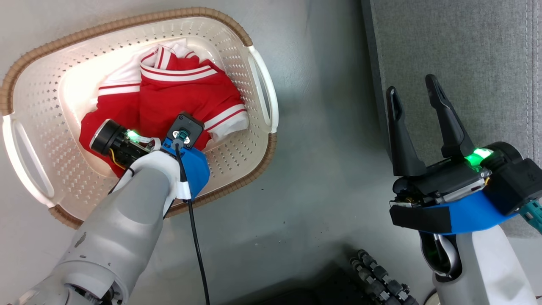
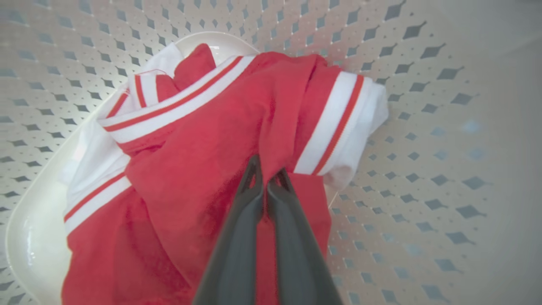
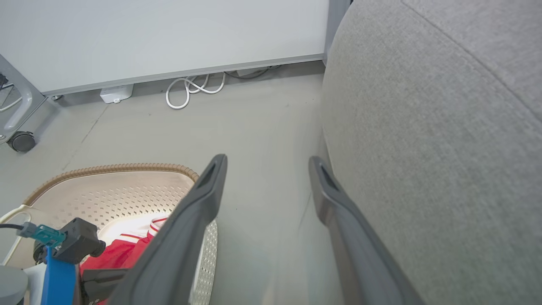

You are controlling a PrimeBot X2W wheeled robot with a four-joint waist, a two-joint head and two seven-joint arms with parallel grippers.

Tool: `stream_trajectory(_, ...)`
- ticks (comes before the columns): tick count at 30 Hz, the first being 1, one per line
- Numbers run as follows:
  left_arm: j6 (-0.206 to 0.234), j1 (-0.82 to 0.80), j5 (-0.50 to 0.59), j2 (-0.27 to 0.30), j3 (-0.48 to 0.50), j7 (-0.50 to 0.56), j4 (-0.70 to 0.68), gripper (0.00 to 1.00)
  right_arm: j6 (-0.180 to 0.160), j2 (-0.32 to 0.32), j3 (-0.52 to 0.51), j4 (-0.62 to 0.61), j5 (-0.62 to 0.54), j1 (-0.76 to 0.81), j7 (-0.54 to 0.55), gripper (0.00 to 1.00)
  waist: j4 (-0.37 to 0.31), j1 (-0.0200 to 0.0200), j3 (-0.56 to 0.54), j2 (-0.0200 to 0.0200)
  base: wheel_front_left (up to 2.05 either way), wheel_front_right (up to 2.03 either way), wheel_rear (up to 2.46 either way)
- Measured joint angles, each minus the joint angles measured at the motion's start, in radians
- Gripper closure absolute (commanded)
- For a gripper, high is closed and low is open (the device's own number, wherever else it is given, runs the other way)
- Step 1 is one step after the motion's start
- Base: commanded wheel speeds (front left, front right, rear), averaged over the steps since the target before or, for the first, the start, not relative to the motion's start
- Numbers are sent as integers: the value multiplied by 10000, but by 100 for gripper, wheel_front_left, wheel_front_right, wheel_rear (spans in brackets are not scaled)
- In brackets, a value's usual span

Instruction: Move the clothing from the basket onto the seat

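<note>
The grey seat [image 1: 457, 51] is filling the upper right of the head view, the basket [image 1: 38, 106] is sitting at the upper left with the red clothing [image 1: 186, 97] lying inside, the left gripper [image 2: 266, 178] is pinching a fold of it, and the right gripper [image 1: 413, 87], lower right, is hovering with fingers apart.

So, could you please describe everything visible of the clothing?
The clothing is soft bright red fabric with white bands carrying thin red stripes at cuffs and collar. It lies crumpled in a heap on the floor of the cream perforated basket, none of it over the rim. The left gripper reaches into it, jaws shut on a red fold near a striped cuff.
</note>
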Motion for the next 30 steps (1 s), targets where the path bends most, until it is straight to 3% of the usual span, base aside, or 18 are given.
stream_trajectory(13,-90,513,-558,-291,263,-399,-86,100,0,2,8,491,-543,-297,127,0,352,0,-1199,0,0,0,0)
stream_trajectory(30,-267,2698,-497,-596,474,-483,-2688,100,0,8,-410,1590,-1710,794,1275,0,1420,-2,-5157,0,0,0,0)
